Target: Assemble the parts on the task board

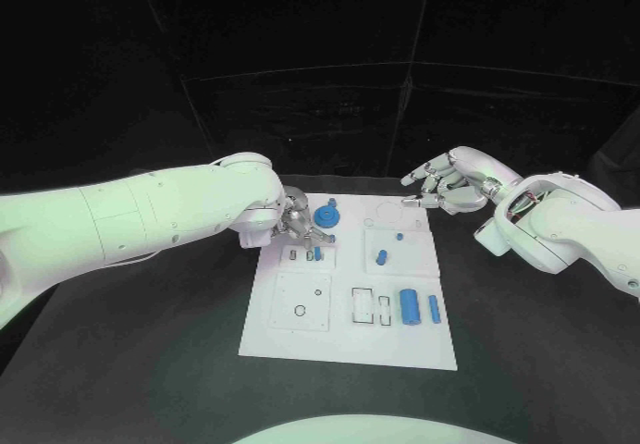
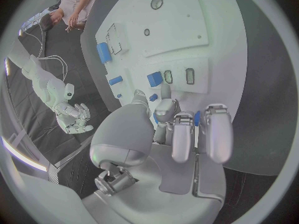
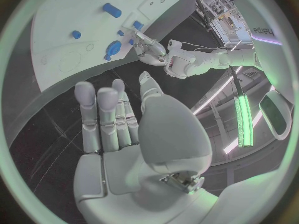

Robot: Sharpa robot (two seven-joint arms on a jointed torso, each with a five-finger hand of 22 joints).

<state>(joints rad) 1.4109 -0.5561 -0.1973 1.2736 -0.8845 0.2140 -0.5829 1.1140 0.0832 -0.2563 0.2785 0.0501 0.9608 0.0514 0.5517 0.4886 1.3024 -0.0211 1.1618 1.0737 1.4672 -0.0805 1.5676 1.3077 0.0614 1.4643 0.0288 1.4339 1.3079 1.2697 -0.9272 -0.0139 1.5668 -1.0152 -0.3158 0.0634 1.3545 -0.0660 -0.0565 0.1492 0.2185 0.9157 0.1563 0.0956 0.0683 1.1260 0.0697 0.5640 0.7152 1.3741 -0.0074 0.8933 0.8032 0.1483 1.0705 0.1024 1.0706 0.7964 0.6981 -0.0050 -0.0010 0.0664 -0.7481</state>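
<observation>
No lettering can be read on the task board (board and parts bear none legible).

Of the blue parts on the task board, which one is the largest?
The thick blue cylinder near the board's near right edge, lying on its side. Beside it lies a thinner blue rod; the other blue pieces further up the task board are smaller.

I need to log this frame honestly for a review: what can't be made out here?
- Head view: the silver left hand covers its fingertips, so whether it holds a small blue part cannot be told.
- Left wrist view: a blue part is mostly hidden behind the fingers; shape unclear.
- Head view: the white task board's small dark markings are too small to read.
</observation>
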